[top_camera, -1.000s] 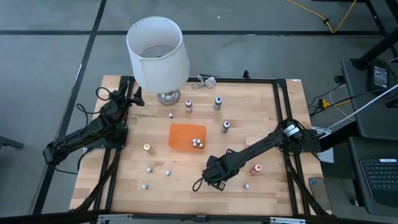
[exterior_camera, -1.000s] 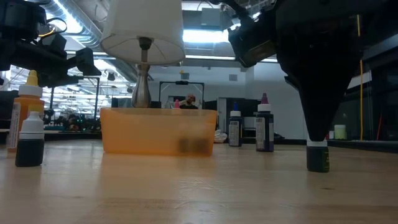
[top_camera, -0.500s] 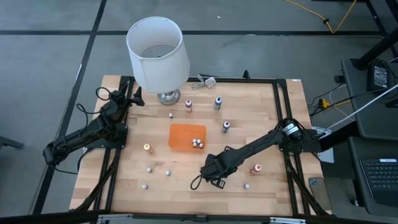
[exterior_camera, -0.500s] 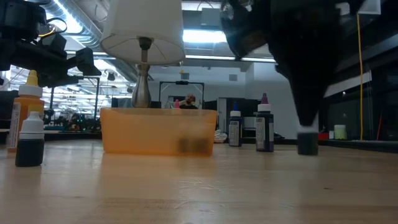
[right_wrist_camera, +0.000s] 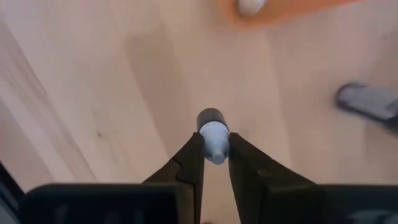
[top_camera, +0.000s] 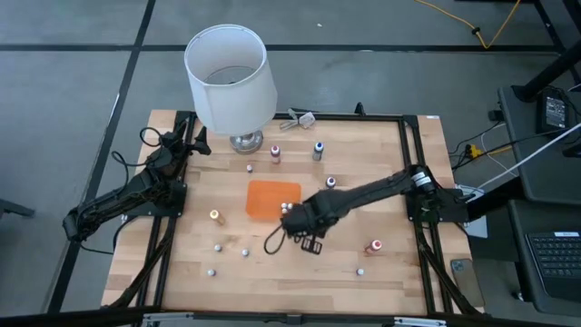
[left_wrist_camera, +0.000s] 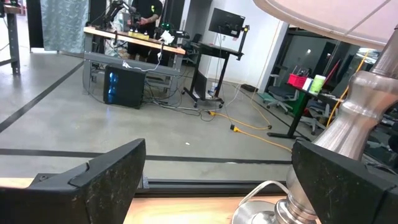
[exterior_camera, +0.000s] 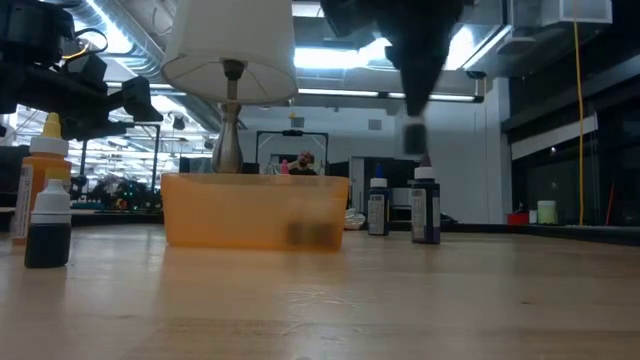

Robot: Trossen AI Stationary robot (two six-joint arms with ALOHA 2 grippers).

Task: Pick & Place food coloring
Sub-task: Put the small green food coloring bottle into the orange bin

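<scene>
Wooden tabletop point(top_camera: 381, 163), with one food coloring bottle carried by the right gripper toward the orange tray.

At the left edge of the tabletop the left gripper point(left_wrist_camera: 217, 180) is parked beside the lamp point(top_camera: 230, 77), its fingers spread open and empty. Loose food coloring bottles point(top_camera: 216, 216) are scattered upright over the wood. Near the centre lies the orange tray point(top_camera: 268, 195), with three white-capped bottles point(top_camera: 288, 209) already in its near right corner. The right gripper point(right_wrist_camera: 214, 152) is closed on a small dark bottle point(right_wrist_camera: 211, 124), held by its whitish cap, long axis in line with the fingers, clear of the wood. The tray lies just ahead of this gripper, so the right arm is judged the nearer one for the placement.
</scene>
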